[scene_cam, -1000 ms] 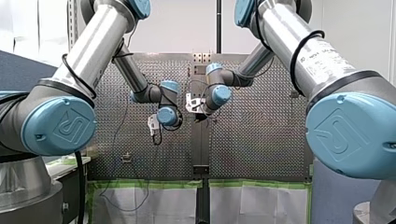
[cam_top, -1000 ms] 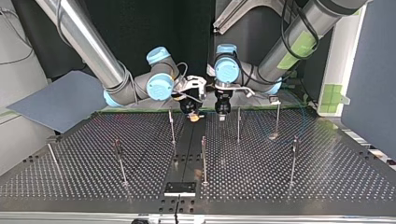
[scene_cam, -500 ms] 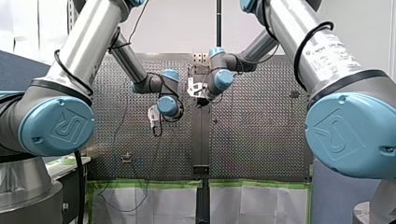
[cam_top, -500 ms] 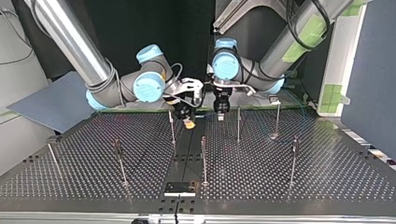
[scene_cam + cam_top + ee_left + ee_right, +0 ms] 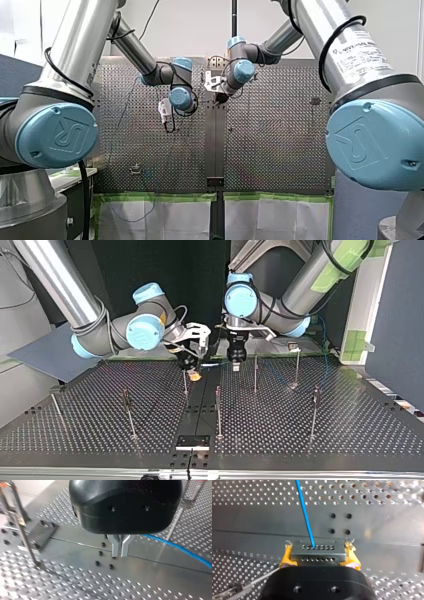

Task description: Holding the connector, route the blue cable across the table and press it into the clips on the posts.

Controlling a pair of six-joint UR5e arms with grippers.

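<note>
Entering the grey connector (image 5: 317, 553) (two hole rows), blue cable (image 5: 305, 515) runs straight.

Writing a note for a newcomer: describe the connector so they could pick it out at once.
Start at the perforated table and find my right gripper midway along its arm-side edge. Between its yellow pads sits the connector: the only grey block with rows of holes, with the blue cable leaving it.

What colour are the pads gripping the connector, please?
Yellow pads; clearest in the right wrist view.
</note>
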